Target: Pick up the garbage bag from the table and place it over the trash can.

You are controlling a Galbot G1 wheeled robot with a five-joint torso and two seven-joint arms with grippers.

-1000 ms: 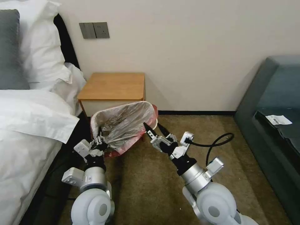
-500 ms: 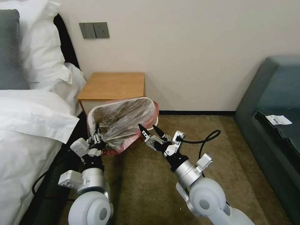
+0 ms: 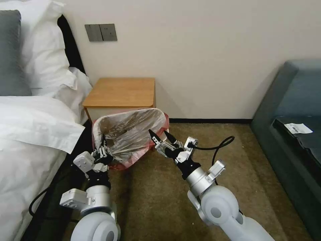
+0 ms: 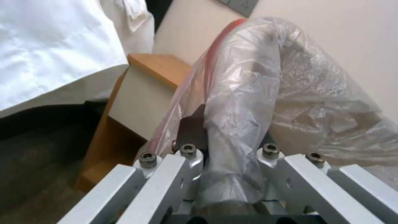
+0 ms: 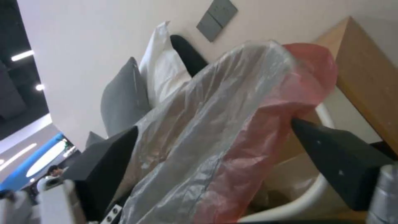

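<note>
Soft, even indoor light; blurry wrist close-ups.

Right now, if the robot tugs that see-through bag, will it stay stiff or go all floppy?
Probably floppy: the garbage bag is thin and crinkled, and it sags into the trash can. It looks very light. It may slip or tear if tugged, since the left gripper pinches only a bunched edge.

You have open carpet (image 3: pixel 160 187) at three o'clock of the trash can (image 3: pixel 166 131); the table (image 3: pixel 120 92) blocks twelve, the bed (image 3: pixel 30 140) nine.
</note>
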